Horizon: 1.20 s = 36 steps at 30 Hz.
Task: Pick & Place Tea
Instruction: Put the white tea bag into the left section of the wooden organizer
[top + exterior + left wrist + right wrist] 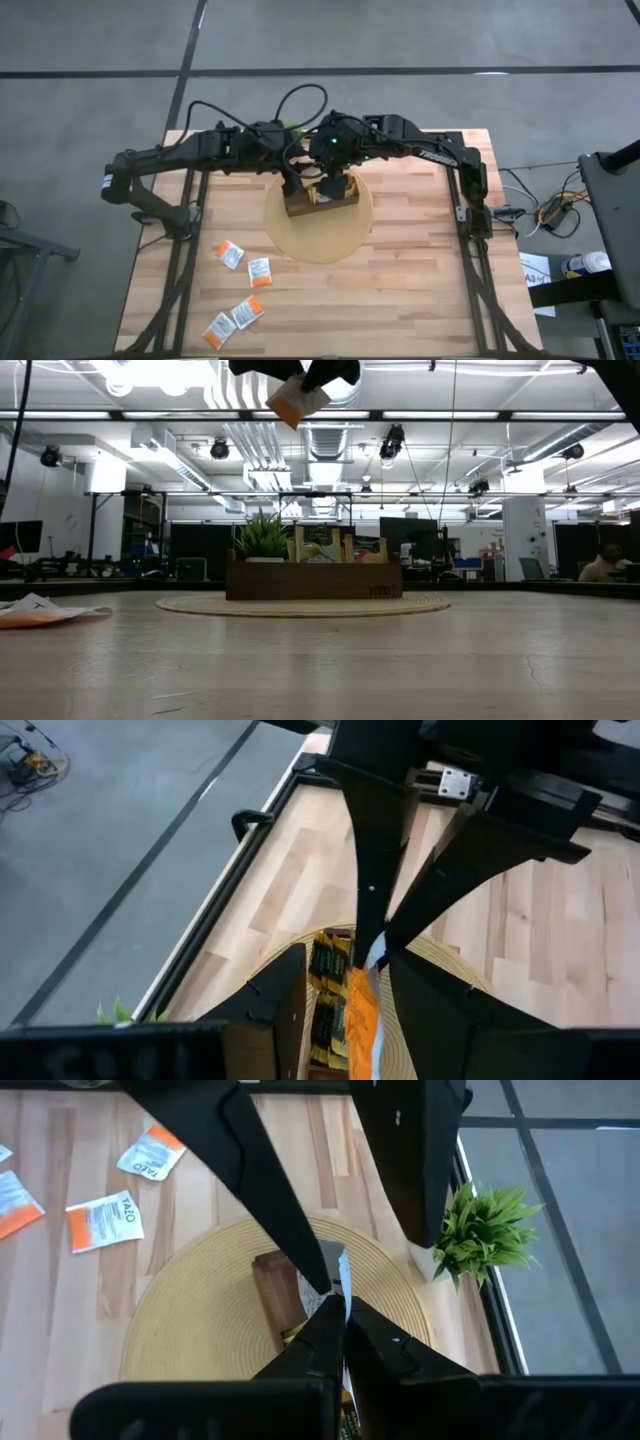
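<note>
The right gripper point(342, 1318) is pinched fully shut on the top edge of a white-and-orange sachet point(361, 1012), which hangs on edge beneath the tips. The left gripper point(350, 970) straddles that same sachet with its fingers spread apart. One tip sits just beside the paper and the other stands clear of it, so it has hold of nothing. Both grippers meet high above the tray point(276, 1285). The tray rests on a round woven mat point(190, 1315) and already has sachets standing in its compartments. A small plant point(492, 1230) stands just beside the mat at the table's far edge. Four loose sachets point(232, 254) lie flat on the table point(420, 285), well apart from the mat on the left arm's side. The sachet looks very light and thin, and as soft paper it would likely bend or crumple instead of resisting. A pinch across its flat faces near one edge, as the right gripper has it, seems the safest hold, and it leaves the lower edge free to slide into a compartment.
</note>
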### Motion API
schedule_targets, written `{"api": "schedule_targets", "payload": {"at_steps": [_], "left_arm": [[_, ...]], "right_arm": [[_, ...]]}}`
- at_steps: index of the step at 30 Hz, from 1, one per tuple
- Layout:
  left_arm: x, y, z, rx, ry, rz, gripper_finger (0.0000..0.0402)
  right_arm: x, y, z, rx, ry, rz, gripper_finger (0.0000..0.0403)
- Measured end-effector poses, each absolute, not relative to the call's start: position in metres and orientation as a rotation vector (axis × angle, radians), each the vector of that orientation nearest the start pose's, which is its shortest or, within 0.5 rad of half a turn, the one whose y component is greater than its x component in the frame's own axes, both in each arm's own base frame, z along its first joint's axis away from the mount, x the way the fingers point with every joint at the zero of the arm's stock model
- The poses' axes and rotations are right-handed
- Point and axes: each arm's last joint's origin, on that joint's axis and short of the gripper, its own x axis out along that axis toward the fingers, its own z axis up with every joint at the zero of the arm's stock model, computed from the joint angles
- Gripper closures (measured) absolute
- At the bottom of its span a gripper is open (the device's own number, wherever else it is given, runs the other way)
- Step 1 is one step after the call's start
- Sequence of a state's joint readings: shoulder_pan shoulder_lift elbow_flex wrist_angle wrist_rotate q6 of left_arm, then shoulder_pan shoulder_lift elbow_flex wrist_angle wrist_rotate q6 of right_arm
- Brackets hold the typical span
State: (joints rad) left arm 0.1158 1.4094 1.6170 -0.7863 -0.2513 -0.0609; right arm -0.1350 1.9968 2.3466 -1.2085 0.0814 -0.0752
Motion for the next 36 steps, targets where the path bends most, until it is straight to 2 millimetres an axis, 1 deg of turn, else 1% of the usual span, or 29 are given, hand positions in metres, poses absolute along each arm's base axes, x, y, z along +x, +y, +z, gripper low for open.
{"api": "schedule_targets", "payload": {"at_steps": [20,22,24,26,28,29,32,36], "left_arm": [[0.287,0.0418,0.4165,-0.03,0.585,0.371,0.0266],[0.287,0.0418,0.4163,-0.03,0.586,0.371,0.0277],[0.2867,0.0418,0.415,-0.031,0.6,0.367,0.0298],[0.287,0.0419,0.4136,-0.033,0.612,0.359,0.0331],[0.2873,0.0418,0.4133,-0.033,0.614,0.357,0.0374],[0.2874,0.0419,0.4133,-0.033,0.613,0.358,0.0388],[0.2876,0.0419,0.4136,-0.029,0.609,0.357,0.0398],[0.2876,0.0418,0.4137,-0.029,0.609,0.355,0.0401]], "right_arm": [[0.3984,-0.0565,0.4116,-0.05,0.859,-0.168,0.0394],[0.3986,-0.0566,0.4115,-0.05,0.859,-0.168,0.0394],[0.3988,-0.0566,0.4117,-0.05,0.856,-0.168,0.0394],[0.3988,-0.0565,0.4117,-0.051,0.857,-0.169,0.0394],[0.3992,-0.0568,0.4117,-0.051,0.853,-0.171,0.0394],[0.3994,-0.0569,0.4118,-0.051,0.851,-0.171,0.0394],[0.3994,-0.0567,0.4117,-0.051,0.852,-0.171,0.0394],[0.3994,-0.0569,0.4117,-0.051,0.852,-0.171,0.0394]]}}
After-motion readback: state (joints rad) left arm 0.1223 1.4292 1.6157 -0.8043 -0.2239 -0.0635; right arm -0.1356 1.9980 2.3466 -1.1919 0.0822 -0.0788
